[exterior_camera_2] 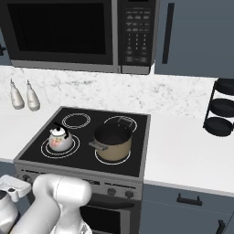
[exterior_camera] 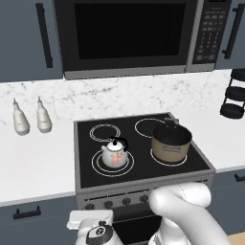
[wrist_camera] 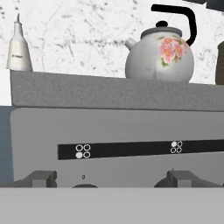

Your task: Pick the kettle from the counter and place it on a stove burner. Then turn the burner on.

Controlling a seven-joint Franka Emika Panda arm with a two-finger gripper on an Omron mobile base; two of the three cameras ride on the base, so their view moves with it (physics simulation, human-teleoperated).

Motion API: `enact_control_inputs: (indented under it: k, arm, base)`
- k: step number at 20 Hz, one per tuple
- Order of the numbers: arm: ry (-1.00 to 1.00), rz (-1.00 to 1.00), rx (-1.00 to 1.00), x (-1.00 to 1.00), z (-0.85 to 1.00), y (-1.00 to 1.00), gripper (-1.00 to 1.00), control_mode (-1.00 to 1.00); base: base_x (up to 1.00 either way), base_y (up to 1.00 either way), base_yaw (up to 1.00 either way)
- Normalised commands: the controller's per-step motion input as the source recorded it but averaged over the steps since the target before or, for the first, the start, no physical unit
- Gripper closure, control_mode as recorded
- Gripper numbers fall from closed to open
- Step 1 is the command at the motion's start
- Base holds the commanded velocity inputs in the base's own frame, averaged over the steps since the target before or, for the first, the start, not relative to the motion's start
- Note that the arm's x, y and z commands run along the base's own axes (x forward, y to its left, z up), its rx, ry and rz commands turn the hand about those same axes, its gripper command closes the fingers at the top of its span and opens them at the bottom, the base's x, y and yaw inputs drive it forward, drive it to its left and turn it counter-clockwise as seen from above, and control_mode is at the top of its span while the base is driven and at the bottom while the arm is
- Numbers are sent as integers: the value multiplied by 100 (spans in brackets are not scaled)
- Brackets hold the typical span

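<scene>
The kettle (exterior_camera: pixel 114 154) sits on the front left burner (exterior_camera: pixel 98 165) of the black stove (exterior_camera: pixel 143 143). It stands upright inside the white rings, and its black handle arches over the top. Pink flowers show on its side in the hand view.

Right beside it, on the front right ring, stands a big tan pot (exterior_camera: pixel 171 142) with no lid on. There is a small gap between pot and kettle. The two back rings (exterior_camera: pixel 105 131) are bare, so there is open room behind the kettle.

On the white bench (exterior_camera: pixel 33 158) to the left stand two small white bottles (exterior_camera: pixel 31 117) near the wall, well apart from the stove. On the right side of the bench is a black rack (exterior_camera: pixel 233 93) with round shelves. A microwave (exterior_camera: pixel 129 36) hangs above the stove, with a panel of buttons too small to read.

The arm is down low in front of the stove. Its jaws are spread wide and hold nothing. The hand view looks straight at the grey front of the stove, where two knobs (wrist_camera: pixel 40 178) poke up at the bottom edge. A black strip (wrist_camera: pixel 131 148) above them carries little circle marks, but no words.
</scene>
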Motion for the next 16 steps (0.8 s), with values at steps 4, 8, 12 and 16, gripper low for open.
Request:
enact_control_inputs:
  k: [4, 8, 12, 16]
  arm:
    - [0, 0, -3, 4, -31, 0, -100, -100]
    - [0, 0, -3, 7, -23, 0, -100, -100]
    - [0, 2, -3, 8, -23, 0, -100, -100]
    - [0, 7, -8, 11, -10, 0, -100, -100]
  base:
    - [0, 0, 0]
    - [0, 0, 0]
    - [0, 0, 0]
    - [0, 0, 0]
